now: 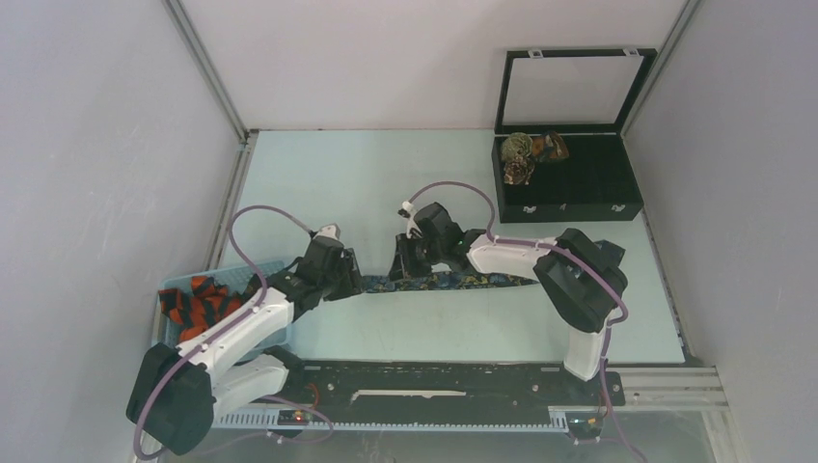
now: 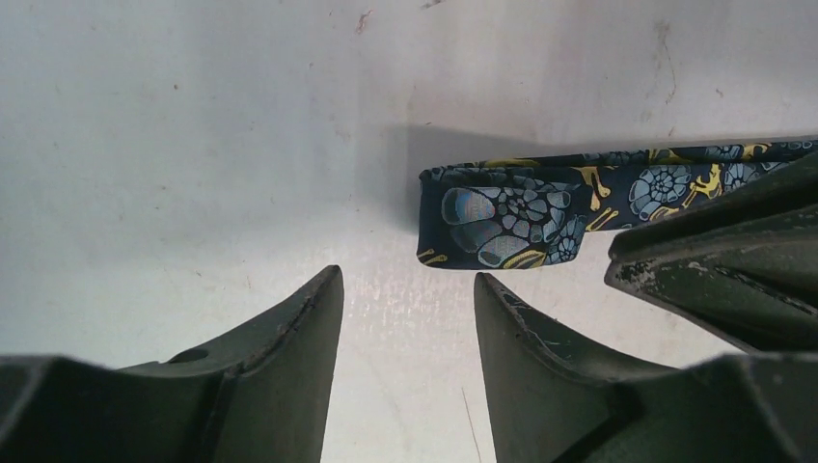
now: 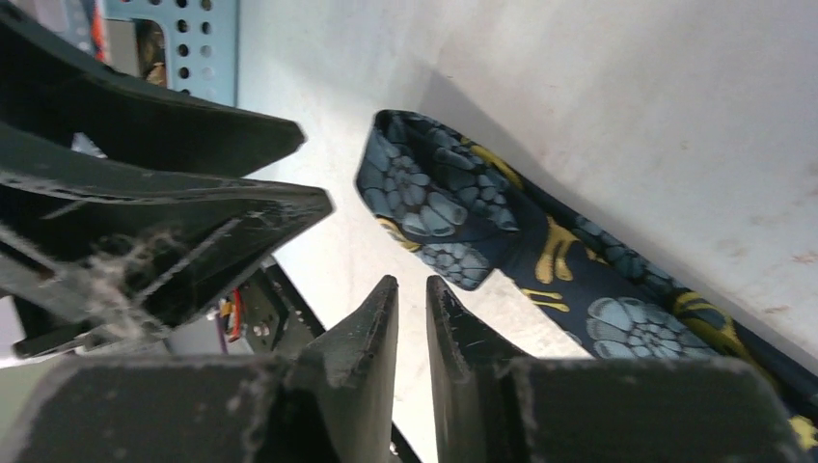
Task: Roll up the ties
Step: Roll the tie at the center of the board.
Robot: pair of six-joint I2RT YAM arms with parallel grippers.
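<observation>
A dark navy tie (image 1: 463,281) with blue and yellow figures lies flat across the table. Its left end (image 2: 502,220) is folded over on itself. My left gripper (image 2: 406,274) stands open just short of that fold, with bare table between its fingers. My right gripper (image 3: 411,280) hovers beside the same folded end (image 3: 434,193); its jaws are open by a narrow gap and hold nothing. Seen from above, the left gripper (image 1: 349,273) and the right gripper (image 1: 403,262) face each other over the tie's left end. Orange-red and black ties (image 1: 198,304) lie piled in a basket.
The blue basket (image 1: 277,267) sits at the table's left edge by the left arm. A black box (image 1: 598,198) with its lid up stands at the back right and holds rolled ties (image 1: 526,154). Walls close in both sides.
</observation>
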